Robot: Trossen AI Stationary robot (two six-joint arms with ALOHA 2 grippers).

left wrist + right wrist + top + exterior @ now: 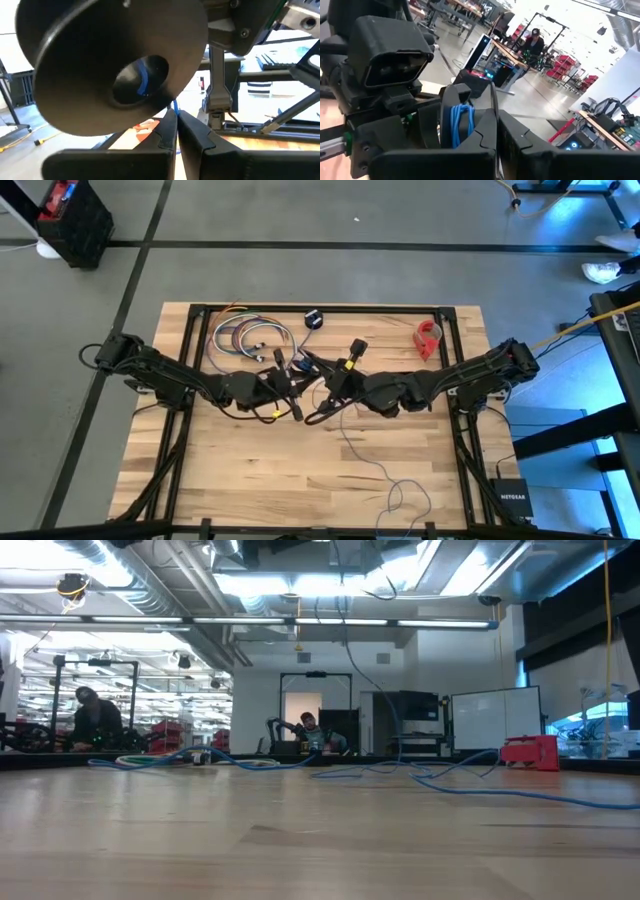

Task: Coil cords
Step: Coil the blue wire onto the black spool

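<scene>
**knotwrangler:** In the middle of the table, lifted between the two arms, is the black spool (462, 125) with a few turns of blue-looking cord on its hub. The rest of the cord (372, 465) trails off thin and loose toward the front edge and ends in a couple of floppy loops there. What worries me is that slack: turn the spool too fast and I reckon those loops tighten into a knot or catch on the table (230, 480) edge

**benchrat:** Agreed, and the grip looks iffy too. The left gripper (176, 131) has its fingers pressed together right under the spool's face, and a blue strand runs down to the seam between them. I can't tell if it's really pinched or only passing by. If it's just passing, the first tug probably pulls it free and the turns spring off

**knotwrangler:** The right gripper (495, 131) is pressed together as well, tips right up against the spool's rim. Can't tell what it holds, if anything. Both arms are crowded into one spot, so I'd guess a bump between them is the likeliest way to drop the spool

**benchrat:** The coloured cable bundle (245, 338) sits near the left arm, and the red thing (428, 338) is at the back right. A wide swing could drag either one into the mess
</scene>
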